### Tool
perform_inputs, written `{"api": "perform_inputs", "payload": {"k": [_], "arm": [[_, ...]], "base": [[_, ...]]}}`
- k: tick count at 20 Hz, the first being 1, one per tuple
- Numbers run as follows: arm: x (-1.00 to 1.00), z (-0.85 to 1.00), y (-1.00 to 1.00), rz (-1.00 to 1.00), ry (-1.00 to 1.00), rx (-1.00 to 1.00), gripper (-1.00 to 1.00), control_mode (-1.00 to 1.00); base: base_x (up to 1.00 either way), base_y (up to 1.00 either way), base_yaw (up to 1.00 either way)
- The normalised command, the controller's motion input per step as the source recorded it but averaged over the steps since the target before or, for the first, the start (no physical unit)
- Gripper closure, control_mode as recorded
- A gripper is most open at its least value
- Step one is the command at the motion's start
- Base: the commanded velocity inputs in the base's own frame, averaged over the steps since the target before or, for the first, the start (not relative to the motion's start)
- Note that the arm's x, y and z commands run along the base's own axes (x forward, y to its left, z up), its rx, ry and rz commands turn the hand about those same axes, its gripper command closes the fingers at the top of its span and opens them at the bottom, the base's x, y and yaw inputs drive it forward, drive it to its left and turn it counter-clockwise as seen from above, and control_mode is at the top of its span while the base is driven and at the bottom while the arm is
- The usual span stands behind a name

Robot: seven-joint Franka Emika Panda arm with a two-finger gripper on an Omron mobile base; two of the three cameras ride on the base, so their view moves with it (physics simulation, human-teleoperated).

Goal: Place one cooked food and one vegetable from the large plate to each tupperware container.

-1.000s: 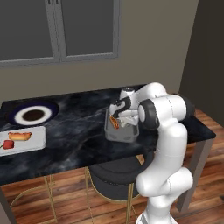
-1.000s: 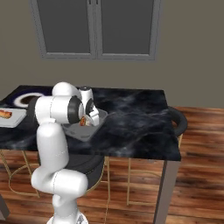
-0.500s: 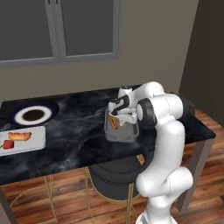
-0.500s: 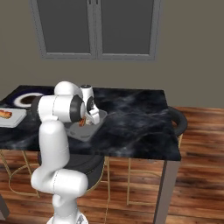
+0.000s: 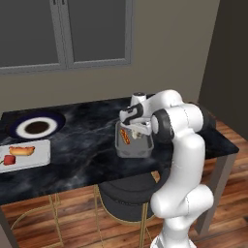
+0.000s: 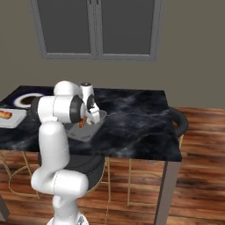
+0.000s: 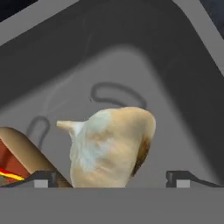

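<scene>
We are holding our claw [image 7: 111, 177] open, tips flanking a pale lumpy vegetable [image 7: 111, 146] lying in the darker tupperware container [image 5: 133, 145] mid-frame beside a hot dog [image 5: 125, 136]; large plate [image 5: 36, 127] far left on the desk [image 5: 87, 140].

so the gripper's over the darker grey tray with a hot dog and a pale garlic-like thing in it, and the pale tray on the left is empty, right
Not empty. The left base view shows the pale tray holding a hot dog and a small red item. The rest stands: the gripper is over the darker tray.

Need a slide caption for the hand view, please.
Open gripper above a pale garlic-like vegetable beside a hot dog in the darker grey container.
</scene>
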Motion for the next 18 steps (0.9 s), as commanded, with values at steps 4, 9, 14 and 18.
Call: {"api": "perform_inputs", "payload": {"k": [4, 9, 14, 18], "arm": [[-0.42, 0.52, 0.0, -0.04, -0.05, 0.0, -1.0, -1.0], [-0.55, 0.55, 0.0, -0.05, -0.06, 0.0, -1.0, -1.0], [-0.86, 0.32, -0.08, -0.02, -0.08, 0.0, -1.0, -1.0], [-0.95, 0.63, -0.1, 0.0, -0.08, 0.0, -1.0, -1.0]], "base": [[0.0, 0.0, 0.0], [0.0, 0.0, 0.0], [0.0, 0.0, 0.0], [0.0, 0.0, 0.0]]}}
